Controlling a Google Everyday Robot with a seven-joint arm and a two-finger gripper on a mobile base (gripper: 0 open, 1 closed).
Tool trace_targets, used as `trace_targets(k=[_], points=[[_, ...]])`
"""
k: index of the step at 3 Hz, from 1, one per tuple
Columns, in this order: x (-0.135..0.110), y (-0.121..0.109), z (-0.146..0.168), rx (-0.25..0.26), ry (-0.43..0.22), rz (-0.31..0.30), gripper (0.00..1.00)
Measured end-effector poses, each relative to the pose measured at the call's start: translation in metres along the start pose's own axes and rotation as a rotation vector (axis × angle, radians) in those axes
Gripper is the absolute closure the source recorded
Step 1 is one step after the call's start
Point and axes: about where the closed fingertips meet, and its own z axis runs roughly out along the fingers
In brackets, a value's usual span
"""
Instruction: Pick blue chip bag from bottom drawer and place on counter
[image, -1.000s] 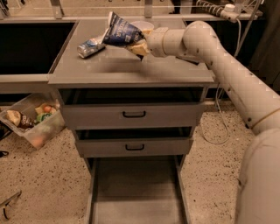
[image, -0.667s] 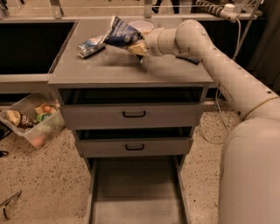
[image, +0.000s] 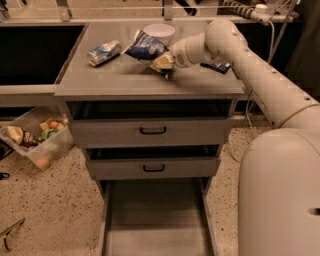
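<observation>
The blue chip bag (image: 145, 46) is tilted just above the counter (image: 120, 80), near its back middle. My gripper (image: 163, 63) is at the bag's lower right end and is starting to open, with the arm reaching in from the right. The bottom drawer (image: 155, 220) is pulled open below, and its grey floor is bare.
A crushed silver can (image: 104, 52) lies on the counter's left. A white bowl (image: 159, 33) stands behind the bag. A flat dark-blue wrapper (image: 216, 66) lies under my arm. The two upper drawers (image: 152, 131) are slightly open. A plastic bin (image: 35, 137) sits on the floor to the left.
My gripper has lowered the bag a little toward the counter and slightly right, uncovering the white bowl behind it. The can and drawers have not moved.
</observation>
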Motion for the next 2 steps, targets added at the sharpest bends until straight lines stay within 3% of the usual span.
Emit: trace_targets(k=[2], points=[[-0.0002, 0.0001, 0.0002, 0.000, 0.000, 0.000, 0.36]])
